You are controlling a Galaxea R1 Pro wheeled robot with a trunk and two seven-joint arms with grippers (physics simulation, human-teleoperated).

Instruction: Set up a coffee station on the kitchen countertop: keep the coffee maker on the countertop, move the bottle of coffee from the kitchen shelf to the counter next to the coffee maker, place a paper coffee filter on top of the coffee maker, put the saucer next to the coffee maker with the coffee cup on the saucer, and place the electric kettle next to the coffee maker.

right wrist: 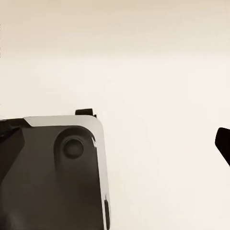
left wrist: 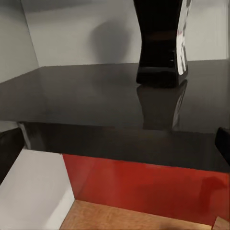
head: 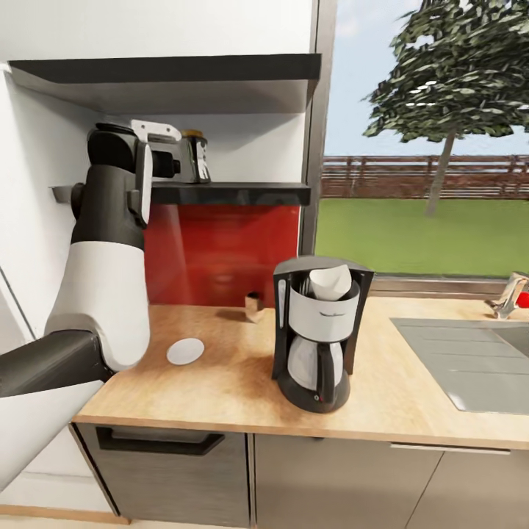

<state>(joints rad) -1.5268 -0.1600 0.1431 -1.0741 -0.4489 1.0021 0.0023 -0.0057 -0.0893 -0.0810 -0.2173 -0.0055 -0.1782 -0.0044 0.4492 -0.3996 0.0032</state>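
Note:
The dark coffee bottle (head: 195, 156) with a brown lid stands upright on the black shelf (head: 235, 193). My left gripper (head: 175, 166) is raised to shelf height just left of it, open and holding nothing. In the left wrist view the bottle's base (left wrist: 160, 52) stands ahead on the shelf (left wrist: 96, 96), beyond the spread fingertips (left wrist: 222, 143). The black coffee maker (head: 319, 338) stands on the countertop (head: 220, 389) with a white paper filter (head: 329, 283) in its top. A white saucer (head: 185, 351) lies to its left. A small cup (head: 254, 306) sits by the red backsplash. The right wrist view has one fingertip (right wrist: 223, 143) at each side edge.
An upper shelf (head: 169, 73) hangs over the bottle. A white wall closes the shelf's left end. A steel sink (head: 470, 360) and faucet (head: 508, 294) lie at the counter's right under a window. In the right wrist view a dark robot part (right wrist: 52, 172) shows against a beige surface.

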